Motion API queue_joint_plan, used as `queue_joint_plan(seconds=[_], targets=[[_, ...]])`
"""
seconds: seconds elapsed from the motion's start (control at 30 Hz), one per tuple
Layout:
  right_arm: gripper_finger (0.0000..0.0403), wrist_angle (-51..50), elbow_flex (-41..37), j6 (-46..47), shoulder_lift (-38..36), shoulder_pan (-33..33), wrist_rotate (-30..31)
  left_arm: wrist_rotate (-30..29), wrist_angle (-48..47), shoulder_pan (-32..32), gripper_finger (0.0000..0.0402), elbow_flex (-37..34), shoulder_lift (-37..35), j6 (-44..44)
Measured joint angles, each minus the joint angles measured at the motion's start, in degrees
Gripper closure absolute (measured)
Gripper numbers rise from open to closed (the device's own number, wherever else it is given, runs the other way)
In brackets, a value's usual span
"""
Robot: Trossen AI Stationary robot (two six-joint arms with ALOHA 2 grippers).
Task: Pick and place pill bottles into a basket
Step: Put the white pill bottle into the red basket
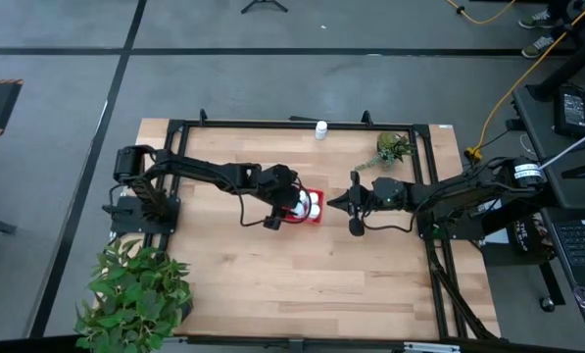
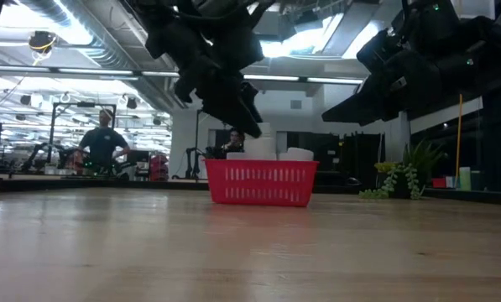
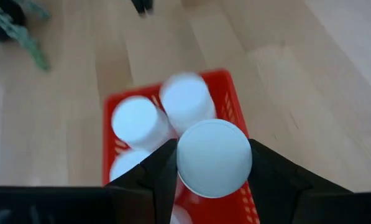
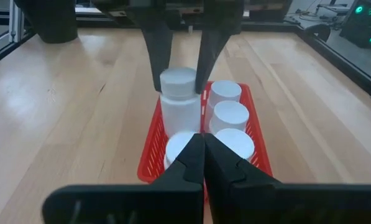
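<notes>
The red basket (image 1: 316, 220) (image 2: 261, 183) stands at mid-table with several white pill bottles (image 4: 229, 116) upright in it. My left gripper (image 1: 299, 204) (image 3: 213, 158) is over the basket, shut on one more white bottle (image 4: 179, 111). That bottle stands higher than the others, in the basket's left row. My right gripper (image 1: 335, 203) (image 4: 204, 147) is shut and empty, just right of the basket and pointing at it. Another bottle (image 1: 320, 128) stands alone on its base at the table's far edge. My left gripper pinches the bottle's round cap (image 4: 178, 81) between its two fingers (image 4: 158, 59), one on either side. The fingers come from above, pointing down. The bottle hangs upright with its body partly inside the basket. A nearer bottle hides its base.
A small green plant (image 1: 394, 148) stands at the far right of the table. A large leafy plant (image 1: 135, 289) stands at the near left corner. Black frame rails (image 1: 272, 123) run along the table edges. People stand in the room beyond (image 2: 103, 143).
</notes>
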Motion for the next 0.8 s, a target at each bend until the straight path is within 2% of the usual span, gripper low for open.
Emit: queue_joint_plan(seconds=[0.8], targets=[[0.0400, 0.0, 0.0, 0.1, 0.0, 0.0, 0.0, -0.1, -0.2, 0.0, 0.0247, -0.1, 2.9, -0.9]])
